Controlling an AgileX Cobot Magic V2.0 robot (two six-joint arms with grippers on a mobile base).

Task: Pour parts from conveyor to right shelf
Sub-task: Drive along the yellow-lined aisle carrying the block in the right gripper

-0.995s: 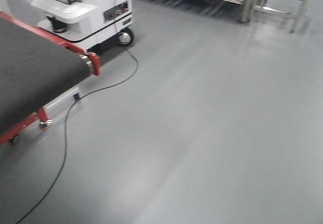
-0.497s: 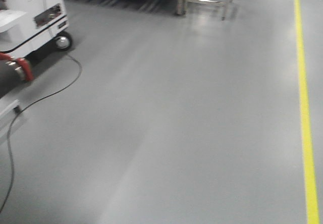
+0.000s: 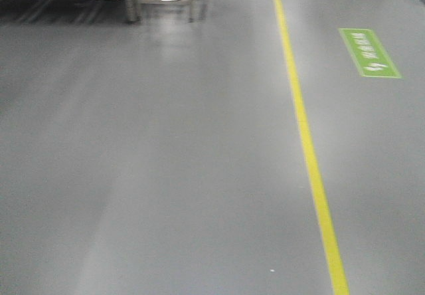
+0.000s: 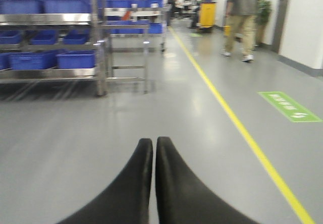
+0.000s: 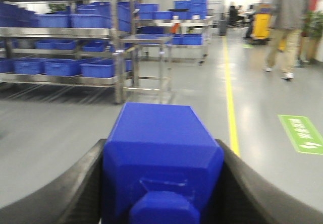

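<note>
The blue part [image 5: 160, 156] sits clamped between fingers of the right pincer [image 5: 161, 146].

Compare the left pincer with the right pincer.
The left arm's black curved pincer is shut and empty; the right arm's black curved pincer is shut on a bright blue plastic studded block. Left fingers touch; right fingers are spread by the block. Both are black and face the steel shelf of blue bins.
</note>
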